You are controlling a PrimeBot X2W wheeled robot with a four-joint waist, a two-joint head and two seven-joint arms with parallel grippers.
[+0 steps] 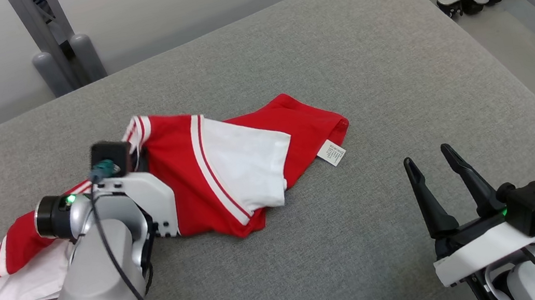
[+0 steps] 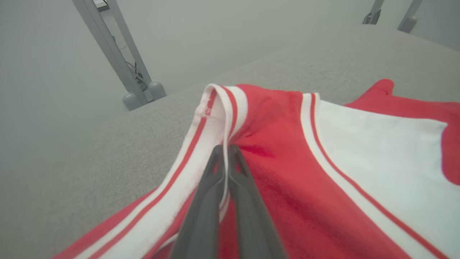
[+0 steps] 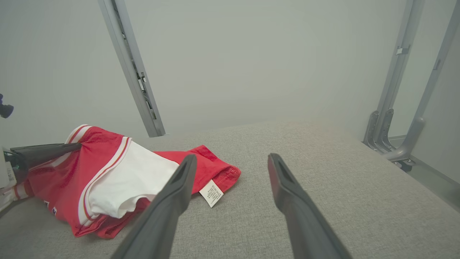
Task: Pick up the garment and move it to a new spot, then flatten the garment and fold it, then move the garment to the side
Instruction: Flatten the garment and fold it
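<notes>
Around garment point(image 2: 287, 162) neckline, closed left gripper point(image 2: 225, 148)

In the head view the left arm point(image 1: 93, 289) covers part of the garment point(image 1: 229, 176), and its wrist housing point(image 1: 151, 200) hides the fingertips of the left gripper point(image 2: 225, 149) there. The print on the white label point(image 1: 332, 152) is too small to read. The right arm point(image 1: 527, 286) is cut off by the picture's near edge, the grey frame legs point(image 1: 51, 44) by the far one. The left wrist view's far background is hazy.
</notes>
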